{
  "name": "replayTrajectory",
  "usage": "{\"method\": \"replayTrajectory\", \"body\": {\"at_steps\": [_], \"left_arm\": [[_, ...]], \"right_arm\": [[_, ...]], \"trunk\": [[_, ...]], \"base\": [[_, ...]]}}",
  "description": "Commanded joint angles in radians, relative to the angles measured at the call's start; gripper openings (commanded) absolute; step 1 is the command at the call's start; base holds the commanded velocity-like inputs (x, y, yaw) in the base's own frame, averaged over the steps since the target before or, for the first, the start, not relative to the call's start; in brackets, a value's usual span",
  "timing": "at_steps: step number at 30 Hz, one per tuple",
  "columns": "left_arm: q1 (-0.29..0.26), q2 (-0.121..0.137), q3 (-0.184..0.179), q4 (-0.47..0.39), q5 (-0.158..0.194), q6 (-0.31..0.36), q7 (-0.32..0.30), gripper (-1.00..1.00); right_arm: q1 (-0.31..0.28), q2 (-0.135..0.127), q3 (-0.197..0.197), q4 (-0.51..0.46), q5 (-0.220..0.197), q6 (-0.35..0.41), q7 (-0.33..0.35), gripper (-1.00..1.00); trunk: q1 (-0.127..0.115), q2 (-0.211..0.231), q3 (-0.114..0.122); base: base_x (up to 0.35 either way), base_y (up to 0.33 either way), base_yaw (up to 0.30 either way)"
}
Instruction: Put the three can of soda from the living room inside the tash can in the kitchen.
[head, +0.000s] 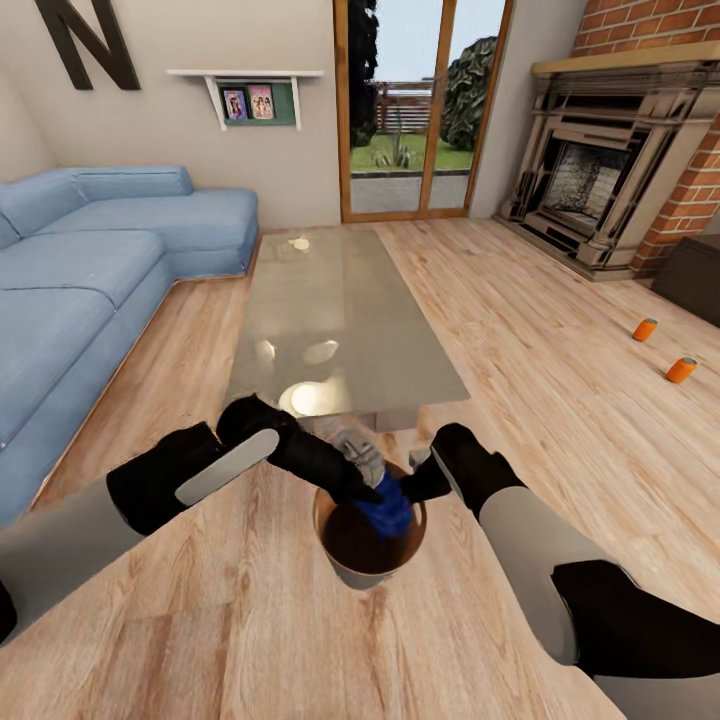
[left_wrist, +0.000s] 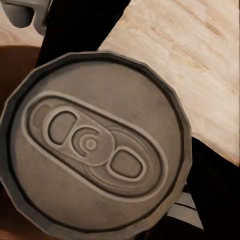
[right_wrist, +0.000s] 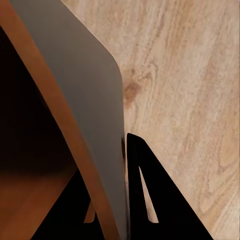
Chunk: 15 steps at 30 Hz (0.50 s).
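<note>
The dark blue can of soda (head: 392, 512) hangs tilted in the mouth of the tash can (head: 352, 574), a small grey bin with a coppery inside, just off the floor in front of me. My left gripper (head: 365, 485) is shut on that can; its grey top (left_wrist: 92, 145) sits close in the left wrist view. My right gripper (head: 418, 485) is shut on the bin's rim, with the bin wall (right_wrist: 85, 100) between its black fingers (right_wrist: 155, 200). Two orange cans (head: 645, 329) (head: 681, 369) lie on the wood floor at the far right.
A glass-topped low table (head: 330, 310) stands straight ahead, close behind the bin. The blue corner sofa (head: 80, 270) runs along the left. At the back right are the brick fireplace (head: 600, 170) and a dark box (head: 695, 275). Open plank floor lies between me and the orange cans.
</note>
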Motion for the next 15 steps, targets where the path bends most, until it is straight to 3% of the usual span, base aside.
{"method": "replayTrajectory", "body": {"at_steps": [1, 3, 6, 12, 14, 15], "left_arm": [[0.0, -0.014, -0.027, 0.024, 0.001, 0.0, 0.009, -1.0], [0.0, -0.037, -0.058, 0.065, 0.001, 0.0, 0.026, -1.0], [0.0, -0.05, -0.082, 0.084, 0.0, 0.0, 0.044, -1.0], [0.0, -0.057, -0.124, 0.1, -0.003, 0.0, 0.066, -1.0], [0.0, -0.058, -0.126, 0.101, -0.018, 0.0, 0.068, -1.0], [0.0, -0.058, -0.128, 0.101, -0.048, 0.0, 0.069, -1.0]], "right_arm": [[-0.003, 0.004, -0.002, 0.0, -0.024, 0.005, 0.006, -1.0], [-0.006, 0.01, -0.002, 0.0, -0.024, 0.005, 0.006, -1.0], [-0.008, 0.013, -0.001, 0.001, -0.024, 0.005, 0.005, -1.0], [-0.009, 0.019, -0.001, 0.001, -0.024, 0.005, 0.003, -1.0], [-0.009, 0.02, -0.001, 0.001, -0.024, 0.005, 0.002, -1.0], [-0.009, 0.021, -0.001, 0.001, -0.024, 0.005, 0.001, -1.0]], "trunk": [[0.0, 0.0, 0.0], [0.0, 0.0, 0.0], [0.0, 0.0, 0.0], [0.0, 0.0, 0.0], [0.0, 0.0, 0.0], [0.0, 0.0, 0.0]], "base": [[0.0, 0.0, 0.0], [0.0, 0.0, 0.0], [0.0, 0.0, 0.0], [0.0, 0.0, 0.0], [0.0, 0.0, 0.0], [0.0, 0.0, 0.0]]}}
